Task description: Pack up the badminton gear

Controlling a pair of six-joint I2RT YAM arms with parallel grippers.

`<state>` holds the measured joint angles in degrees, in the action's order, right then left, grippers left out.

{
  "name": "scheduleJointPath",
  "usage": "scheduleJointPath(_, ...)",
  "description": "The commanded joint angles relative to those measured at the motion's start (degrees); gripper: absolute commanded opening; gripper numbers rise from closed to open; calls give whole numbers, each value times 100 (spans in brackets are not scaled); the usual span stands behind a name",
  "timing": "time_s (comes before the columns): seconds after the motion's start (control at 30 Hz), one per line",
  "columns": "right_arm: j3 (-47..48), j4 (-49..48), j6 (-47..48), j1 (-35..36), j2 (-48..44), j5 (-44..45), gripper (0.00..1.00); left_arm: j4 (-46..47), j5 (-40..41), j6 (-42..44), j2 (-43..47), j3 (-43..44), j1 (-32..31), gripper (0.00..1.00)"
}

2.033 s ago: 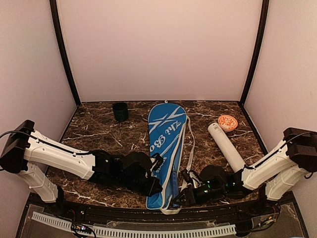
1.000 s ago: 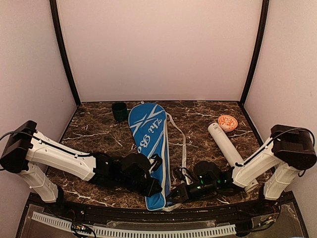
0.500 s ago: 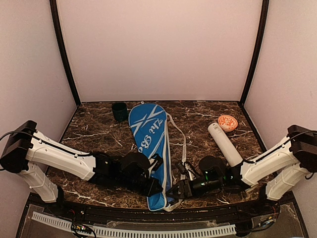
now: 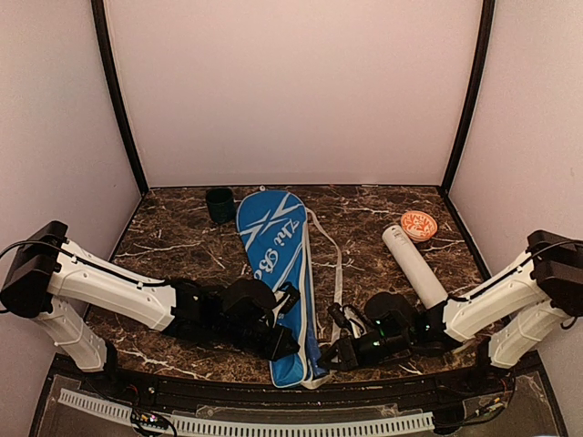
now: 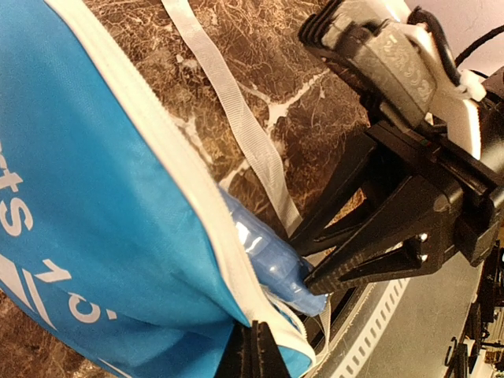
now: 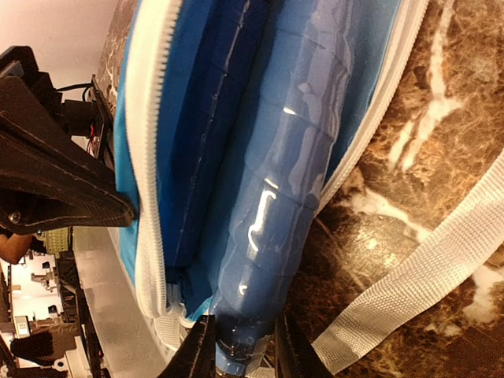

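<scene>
Bag (image 4: 273, 250) has swung left—left fingers (image 5: 252, 353) pinch its rim. Right fingers (image 6: 198, 350), reclosed, clamp the handle (image 6: 272, 205)—it still protrudes; packing unfinished.

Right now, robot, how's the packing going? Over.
Left gripper shut on racket bag edge. Right gripper shut on blue racket handle, sticking out of bag mouth. White tube not yet packed. Strap lies loose beside handle.
</scene>
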<state>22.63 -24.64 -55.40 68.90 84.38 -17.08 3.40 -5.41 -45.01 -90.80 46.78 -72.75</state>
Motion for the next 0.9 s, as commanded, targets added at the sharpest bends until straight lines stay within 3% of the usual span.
scheduleJointPath(0.0, 110, -319, -1, 2, 237, -149, 29, 197, -83, 98, 200, 7, 24, 0)
scheduleJointPath(0.1, 80, -204, 14, 8, 202, -61, 31, 218, -90, 101, 180, -5, 24, 0)
scheduleJointPath(0.4, 89, -1165, -253, 8, 412, -607, 16, 319, -162, 133, 82, 16, 24, 0)
scheduleJointPath(0.6, 320, -874, -59, 2, -37, -497, 15, 340, -178, 116, 130, -45, 24, 0)
scheduleJointPath(0.87, 497, -1040, 60, 7, 623, -543, 14, 451, -291, 158, 136, -1, 29, 0)
